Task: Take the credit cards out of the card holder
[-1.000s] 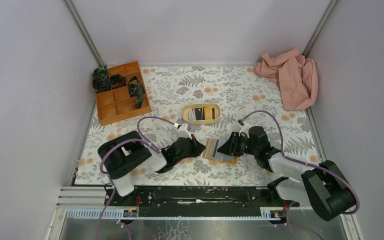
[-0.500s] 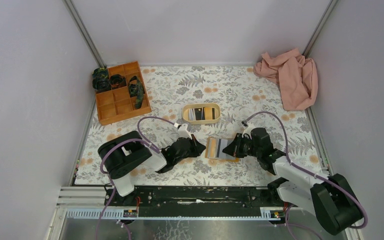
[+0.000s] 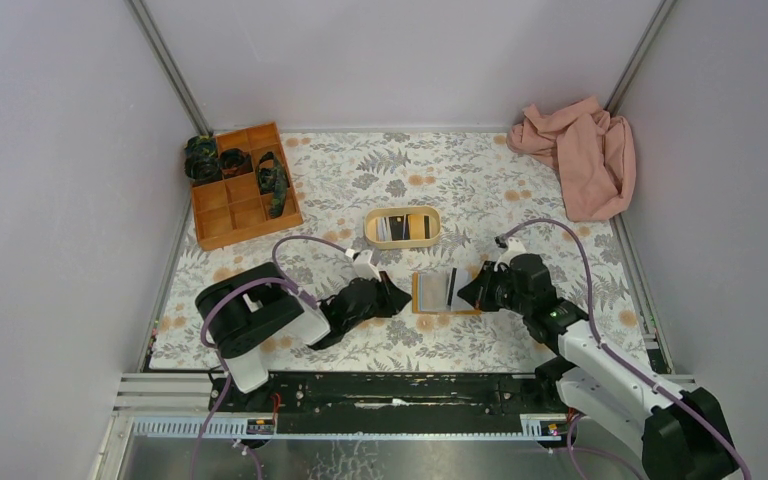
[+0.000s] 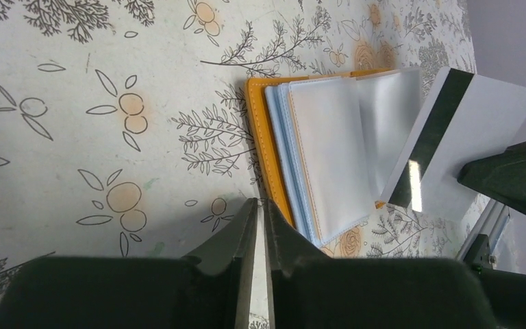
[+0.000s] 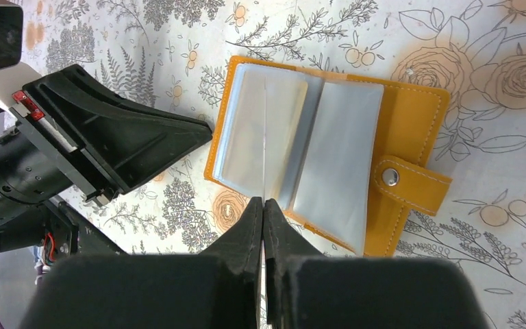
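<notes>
Right fingers (image 5: 246, 236) are pinching a striped white card (image 4: 466, 137) above the open card holder (image 5: 411, 137). Left fingers (image 4: 240, 236) are sitting barely parted, gripping nothing.

The left arm (image 3: 260, 320) and the right arm (image 3: 610, 365) had black joints and white links. A purple cable (image 3: 300, 239) looped along each. The left tool (image 3: 405, 297) had black wedge fingers (image 4: 229, 253) and a small red mark (image 5: 19, 97).
</notes>
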